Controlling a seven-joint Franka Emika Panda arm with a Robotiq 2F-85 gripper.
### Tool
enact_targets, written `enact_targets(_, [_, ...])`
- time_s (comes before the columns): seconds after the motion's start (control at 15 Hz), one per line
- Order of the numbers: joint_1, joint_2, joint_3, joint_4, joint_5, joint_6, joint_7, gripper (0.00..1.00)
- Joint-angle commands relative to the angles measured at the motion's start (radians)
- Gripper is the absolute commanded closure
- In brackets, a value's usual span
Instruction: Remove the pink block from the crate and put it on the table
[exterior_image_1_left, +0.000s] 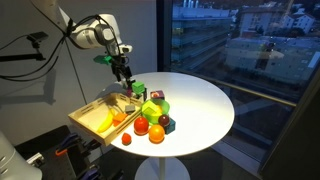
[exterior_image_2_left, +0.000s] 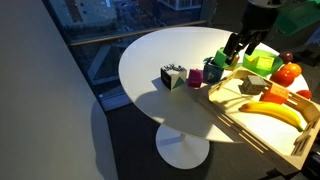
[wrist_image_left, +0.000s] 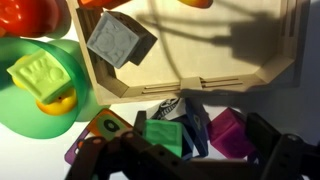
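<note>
The pink block (wrist_image_left: 228, 132) shows in the wrist view as a magenta cube lying outside the crate's (wrist_image_left: 200, 85) end wall, next to a green block (wrist_image_left: 165, 135) and a dark blue block (wrist_image_left: 195, 125). My gripper (wrist_image_left: 185, 142) hangs over this cluster with its fingers spread wide; the pink block sits just inside the right finger. In both exterior views the gripper (exterior_image_1_left: 125, 78) (exterior_image_2_left: 237, 50) is low at the crate's (exterior_image_1_left: 85, 118) (exterior_image_2_left: 250, 125) end nearest the middle of the round white table (exterior_image_1_left: 200, 100) (exterior_image_2_left: 150, 60). I can pick out the pink block in the second.
The crate holds a banana (exterior_image_1_left: 97, 120) (exterior_image_2_left: 272, 112) and a grey block (wrist_image_left: 118, 40). A green bowl (wrist_image_left: 30, 100) with a yellow-green block stands beside it. Toy oranges (exterior_image_1_left: 157, 135) and a black-and-white block (exterior_image_2_left: 173, 77) lie on the table.
</note>
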Motion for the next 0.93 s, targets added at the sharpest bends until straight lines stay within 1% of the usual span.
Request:
enact_targets(0.0, [-0.026, -0.066, 0.011, 0.0, 0.055, -0.122, -0.068, 0.0])
enact_targets(0.33, [-0.054, -0.126, 0.007, 0.003, 0.109, -0.249, -0.126, 0.0])
enact_targets(0.87, [-0.106, -0.233, -0.005, 0.014, 0.177, -0.411, -0.11, 0.0])
